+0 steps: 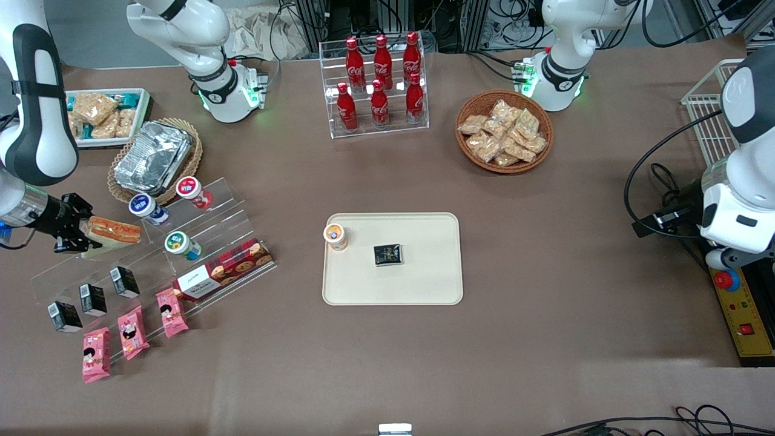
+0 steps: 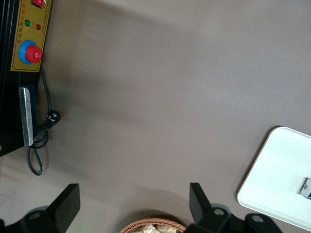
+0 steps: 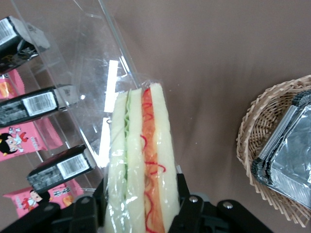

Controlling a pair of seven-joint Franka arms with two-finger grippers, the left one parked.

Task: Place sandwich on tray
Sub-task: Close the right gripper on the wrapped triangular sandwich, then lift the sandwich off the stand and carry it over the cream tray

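From the front, my gripper point(image 1: 75, 233) is closing on the sandwich point(image 1: 112, 231) above the clear acrylic display stand point(image 1: 151, 254), at the working arm's end of the table. The tray point(image 1: 424, 284) lies well apart, mid-table, carrying only a small cup point(image 1: 335, 236) and a dark packet point(image 1: 387, 254). The left wrist view shows just a corner of the tray point(image 2: 272, 170), with no sandwich on it. At my own wrist, the sandwich point(image 3: 141, 165) sits between my closing fingers point(image 3: 187, 204), filling edge facing the camera. So the grasp is still closing; the lift, the carry across and the set-down remain.
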